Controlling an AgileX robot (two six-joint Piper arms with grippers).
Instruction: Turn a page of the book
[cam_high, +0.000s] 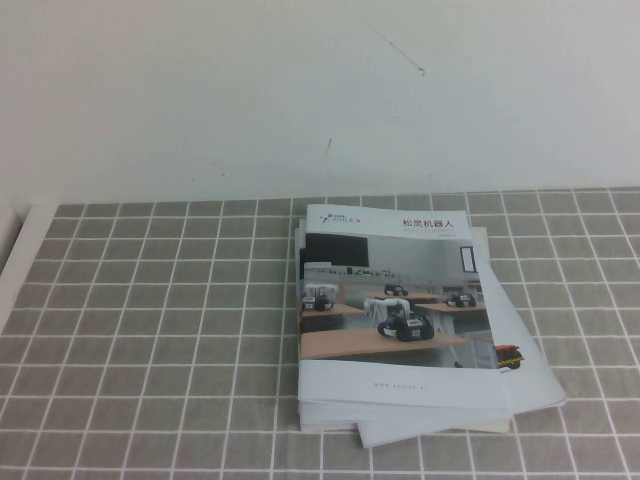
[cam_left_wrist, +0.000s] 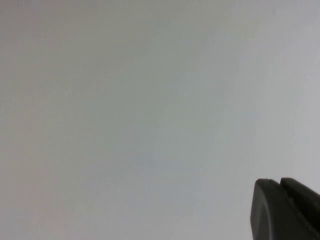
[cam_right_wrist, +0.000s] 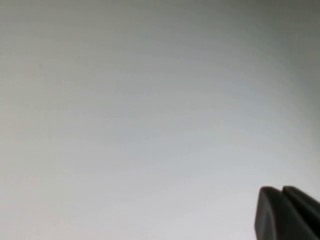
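Book (cam_high: 395, 310) lies closed on the paper stack (cam_high: 530, 360), 4 o'clock on the table (cam_high: 150, 320), cover untouched. Both pincers are in motion off-table: right gripper (cam_right_wrist: 287, 212) pinched together, left gripper (cam_left_wrist: 285, 207) likewise.

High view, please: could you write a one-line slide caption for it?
Closed book atop white booklets on the gridded table; neither arm in frame, each wrist view showing its hand against blank wall.
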